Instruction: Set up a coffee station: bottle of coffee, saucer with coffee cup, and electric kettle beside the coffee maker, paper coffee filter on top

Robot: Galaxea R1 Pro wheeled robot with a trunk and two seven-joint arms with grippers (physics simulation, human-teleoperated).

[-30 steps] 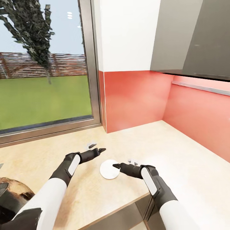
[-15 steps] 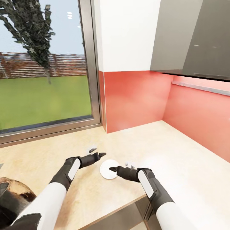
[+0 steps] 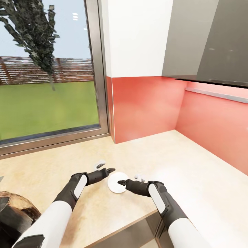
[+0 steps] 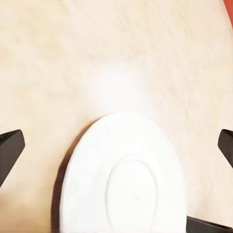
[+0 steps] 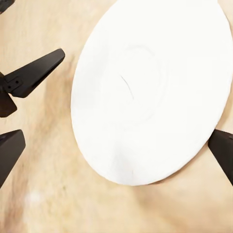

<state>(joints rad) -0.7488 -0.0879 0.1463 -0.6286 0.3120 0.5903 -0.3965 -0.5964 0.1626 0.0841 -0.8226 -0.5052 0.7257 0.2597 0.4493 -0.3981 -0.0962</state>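
Observation:
The saucer (image 3: 115, 186), a small flat white plate, lies on the light-wood kitchen countertop (image 3: 193, 172) near its front edge. My left gripper (image 3: 106, 166) is open just left of the saucer, one black fingertip by its rim. From the right, my right gripper (image 3: 128, 179) reaches over the saucer, open, with a fingertip above the plate. In the left wrist view the saucer (image 4: 124, 179) sits between the spread fingers (image 4: 10, 149). The right wrist view has the saucer (image 5: 150, 92) lying flat and bare, my own fingers (image 5: 9, 155) wide apart.
A rounded dark glass body, the electric kettle (image 3: 13, 210), sits at the lower left. A red backsplash (image 3: 144, 106) and a window (image 3: 48, 86) bound the counter behind. A grey wall cabinet (image 3: 210, 41) hangs at the upper right. The counter's front edge runs just below the saucer.
The left gripper has drawn closer to the saucer's left rim. The right gripper slid left over the saucer a second ago and has since held still. The saucer has not moved.

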